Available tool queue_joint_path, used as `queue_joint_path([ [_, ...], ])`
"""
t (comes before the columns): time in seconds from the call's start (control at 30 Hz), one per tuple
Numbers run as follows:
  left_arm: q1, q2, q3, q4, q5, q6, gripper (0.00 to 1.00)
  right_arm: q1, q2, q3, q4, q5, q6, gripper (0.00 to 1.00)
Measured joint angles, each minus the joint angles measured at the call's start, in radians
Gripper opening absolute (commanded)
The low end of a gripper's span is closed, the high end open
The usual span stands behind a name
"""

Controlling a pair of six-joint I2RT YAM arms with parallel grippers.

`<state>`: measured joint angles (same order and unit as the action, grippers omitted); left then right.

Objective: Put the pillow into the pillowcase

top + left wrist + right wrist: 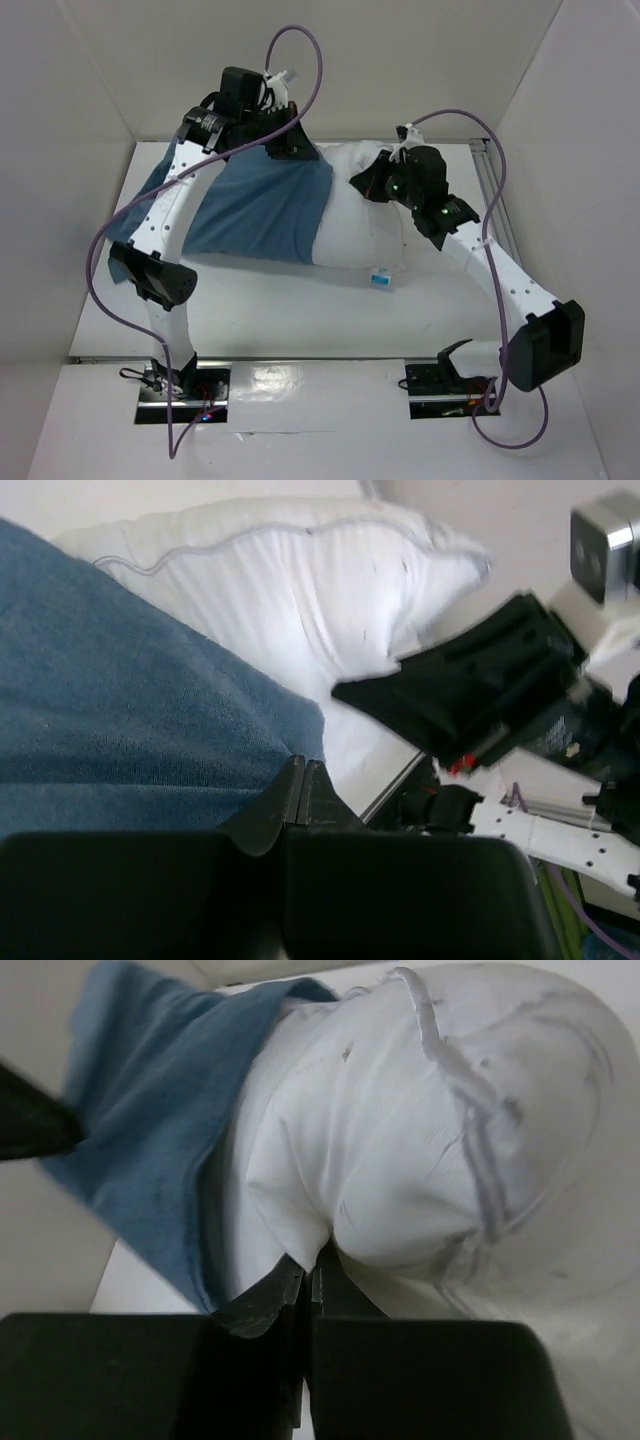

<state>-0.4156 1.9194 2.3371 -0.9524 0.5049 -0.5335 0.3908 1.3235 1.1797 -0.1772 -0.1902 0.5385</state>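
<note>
The left gripper (300, 780) pinches the hem of the limp pillowcase (120, 710) as the right gripper (310, 1265) nips a fold of the soft, probably light pillow (400, 1140).

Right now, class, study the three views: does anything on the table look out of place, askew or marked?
The pillow is only partly covered by the pillowcase, its right end bare. Small dark specks mark its white cloth, and a small blue-and-white tag juts from its near edge.
</note>
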Motion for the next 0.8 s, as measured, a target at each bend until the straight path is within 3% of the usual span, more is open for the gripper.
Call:
queue_joint_path([
  [0.17, -0.012, -0.070, -0.091, 0.091, -0.008, -0.018, 0.00, 0.098, -0.122, -0.063, 0.075, 0.069, -0.024, 0.00],
  [0.33, -0.105, -0.322, -0.502, 0.194, -0.077, -0.024, 0.00, 0.114, -0.245, -0.185, 0.031, 0.103, -0.028, 0.00],
  [0.37, -0.123, -0.361, -0.566, 0.197, -0.086, -0.026, 0.05, 0.115, -0.256, -0.211, 0.018, 0.106, -0.028, 0.00],
  [0.43, -0.148, -0.385, -0.617, 0.184, -0.104, -0.025, 0.26, 0.116, -0.266, -0.259, -0.010, 0.106, -0.028, 0.05],
  [0.5, -0.166, -0.349, -0.581, 0.160, -0.121, -0.019, 0.46, 0.115, -0.247, -0.280, -0.044, 0.107, -0.027, 0.18],
  [0.53, -0.178, -0.311, -0.529, 0.132, -0.140, -0.013, 0.52, 0.115, -0.225, -0.280, -0.055, 0.106, -0.026, 0.35],
  [0.67, -0.225, -0.158, -0.275, 0.070, -0.229, 0.031, 0.66, 0.117, -0.204, -0.285, -0.078, 0.127, -0.016, 0.80],
  [0.8, -0.243, -0.108, -0.134, 0.040, -0.336, 0.065, 0.71, 0.114, -0.292, -0.305, -0.150, 0.170, -0.017, 0.89],
])
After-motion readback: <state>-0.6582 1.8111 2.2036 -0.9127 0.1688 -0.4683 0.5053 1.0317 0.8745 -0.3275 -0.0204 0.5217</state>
